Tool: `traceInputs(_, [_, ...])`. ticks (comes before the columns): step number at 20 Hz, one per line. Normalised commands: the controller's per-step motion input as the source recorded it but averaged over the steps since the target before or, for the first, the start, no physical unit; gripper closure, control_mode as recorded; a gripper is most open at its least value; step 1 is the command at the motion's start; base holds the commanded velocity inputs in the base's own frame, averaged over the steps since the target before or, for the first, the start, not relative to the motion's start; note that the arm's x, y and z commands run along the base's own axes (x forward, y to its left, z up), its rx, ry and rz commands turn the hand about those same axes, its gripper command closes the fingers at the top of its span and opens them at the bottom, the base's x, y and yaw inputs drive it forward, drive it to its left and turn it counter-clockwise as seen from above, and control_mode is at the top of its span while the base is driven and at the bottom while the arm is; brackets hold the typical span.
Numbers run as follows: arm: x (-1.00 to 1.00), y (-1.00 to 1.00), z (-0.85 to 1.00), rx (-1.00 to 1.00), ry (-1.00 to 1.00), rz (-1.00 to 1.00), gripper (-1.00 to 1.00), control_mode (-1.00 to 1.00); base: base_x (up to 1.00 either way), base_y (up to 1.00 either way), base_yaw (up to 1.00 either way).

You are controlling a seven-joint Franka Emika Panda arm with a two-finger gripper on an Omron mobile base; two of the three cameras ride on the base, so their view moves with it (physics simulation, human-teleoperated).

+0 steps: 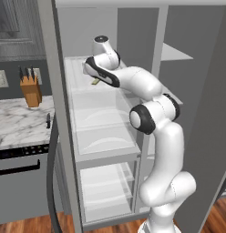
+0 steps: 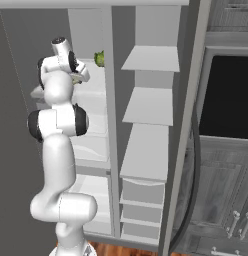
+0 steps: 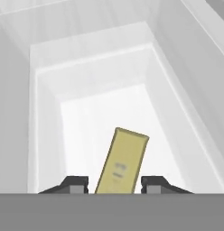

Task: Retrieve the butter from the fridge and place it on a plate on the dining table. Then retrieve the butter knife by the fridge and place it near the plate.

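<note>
The butter (image 3: 120, 162), a pale-yellow stick, is held in my gripper above a white shelf (image 3: 86, 117) of the open fridge (image 1: 60, 113), a little askew. My gripper (image 3: 114, 184) reaches down into that upper shelf, with one fingertip close against each long side of the stick. From the left base the hand (image 1: 102, 68) holds the butter (image 1: 95, 82). The butter knife (image 1: 48, 120) lies dark on the marble counter beside the fridge. The plate and the dining table are out of view.
A wooden knife block (image 1: 31, 88) stands on the counter (image 1: 19, 127) left of the fridge. A green vegetable (image 2: 99, 59) sits at the back of the same shelf level. Fridge walls and the centre divider (image 2: 112, 125) hem in the arm.
</note>
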Motion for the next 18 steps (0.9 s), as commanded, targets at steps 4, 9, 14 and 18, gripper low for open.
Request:
traceInputs(4, [-0.23, -0.25, -0.22, 0.03, 0.00, 0.00, 1.00, -1.00, 0.00, 0.00, 0.00])
traceInputs(9, [-0.39, -0.21, -0.03, 0.05, 0.00, 0.00, 1.00, -1.00, 0.00, 0.00, 0.00])
traceInputs(14, [-0.58, 0.00, 0.01, 0.00, -0.11, 0.00, 1.00, -1.00, 0.00, 0.00, 0.00])
traceInputs(18, [-0.77, 0.00, 0.06, 0.00, -0.30, 0.00, 1.00, -1.00, 0.00, 0.00, 0.00])
